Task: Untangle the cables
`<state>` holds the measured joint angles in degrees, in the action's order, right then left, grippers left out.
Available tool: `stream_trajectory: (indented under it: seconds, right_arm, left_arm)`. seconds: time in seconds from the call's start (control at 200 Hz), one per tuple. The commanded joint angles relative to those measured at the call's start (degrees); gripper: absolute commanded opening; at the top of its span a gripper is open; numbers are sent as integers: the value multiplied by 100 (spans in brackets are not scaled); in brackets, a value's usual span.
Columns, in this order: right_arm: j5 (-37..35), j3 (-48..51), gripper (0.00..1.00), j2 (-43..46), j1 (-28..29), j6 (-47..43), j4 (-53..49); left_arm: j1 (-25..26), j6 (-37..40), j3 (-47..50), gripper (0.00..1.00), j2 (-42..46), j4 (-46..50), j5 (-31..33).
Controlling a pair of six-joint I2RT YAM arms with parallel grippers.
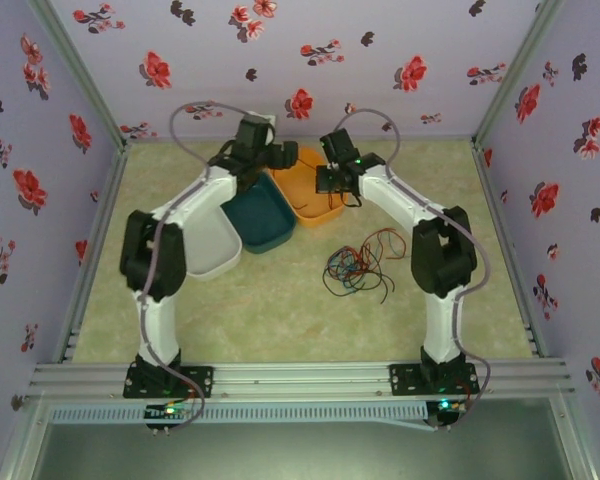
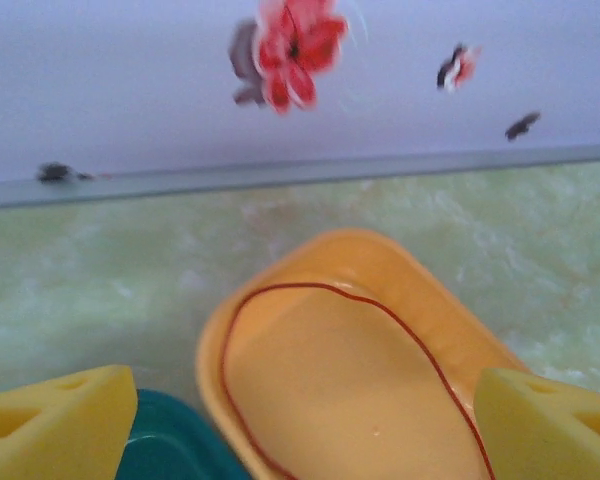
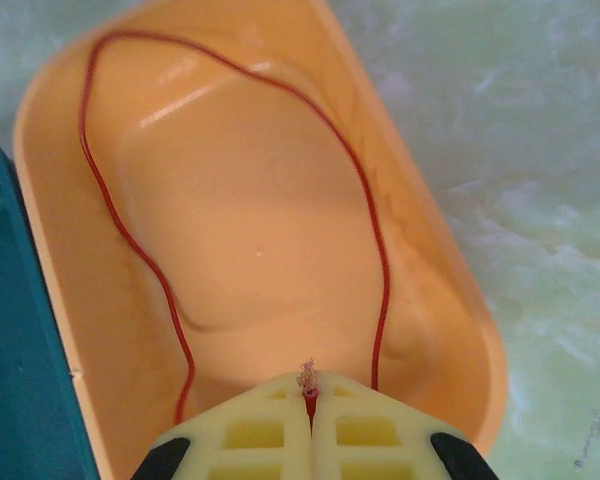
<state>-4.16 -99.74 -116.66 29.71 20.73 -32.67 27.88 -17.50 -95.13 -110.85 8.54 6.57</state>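
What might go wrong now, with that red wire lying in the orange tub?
The right gripper is shut on the red wire; lifting away without opening could drag it out of the orange tub. The loop hugs the tub's wall, so it may spring over the rim. The tangle on the table looks knotted; pulling one strand might drag it all.

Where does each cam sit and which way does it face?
Top external: above and behind the robot, looking down on the table; left arm and right arm reach toward the back wall; cable bundle lies beside the right arm.
Left wrist: low, facing the back wall over the orange tray; left gripper open, fingertips at the bottom corners.
Right wrist: looking down into the orange tray; right gripper shut on the red cable.
Shared: both wrist views show the orange tray and red cable loop.
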Motion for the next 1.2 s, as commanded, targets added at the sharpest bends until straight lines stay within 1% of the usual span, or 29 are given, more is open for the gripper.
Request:
stream_trajectory:
  seconds: [0.0,0.03,0.225,0.365,0.44,0.535,0.565,0.665,0.715,0.92,1.05,1.095,1.195]
  right_arm:
    - [-91,-367,0,-349,134,-312,-725]
    - [-115,-450,0,-425,155,-336,-813]
    - [-175,-923,0,-824,309,-368,-1320]
    - [-332,-1058,0,-717,420,-354,-1577]
    - [-481,-1018,7,-548,448,-296,-1662]
    - [-505,-879,22,-330,474,-257,-1642]
    - [-514,-835,26,-273,482,-254,-1637]
    - [-511,-731,34,-90,483,-245,-1620]
    - [-470,-688,36,4,483,-254,-1590]
    - [-282,-652,42,385,483,-280,-1463]
    - [-182,-615,42,579,483,-306,-1401]
    - [-143,-590,41,617,483,-338,-1392]
    - [201,-406,35,658,483,-526,-1274]
  left_arm:
    - [-46,-181,634,97,682,-517,378]
    - [-43,-199,795,99,846,-544,376]
    - [-44,-348,1749,100,1695,-658,318]
    - [-40,-464,2295,100,2187,-730,268]
    - [-37,-532,2505,100,2385,-730,249]
    - [-44,-651,2775,100,2633,-768,219]
    - [-33,-682,2861,100,2719,-796,209]
    - [-36,-746,3112,100,2987,-878,171]
    - [-35,-746,3189,100,3107,-897,155]
    - [-37,-798,3460,100,3426,-862,99]
    - [-38,-808,3596,100,3547,-832,99]
    - [-37,-790,3600,100,3562,-771,99]
    - [-44,-751,3589,100,3598,-640,86]
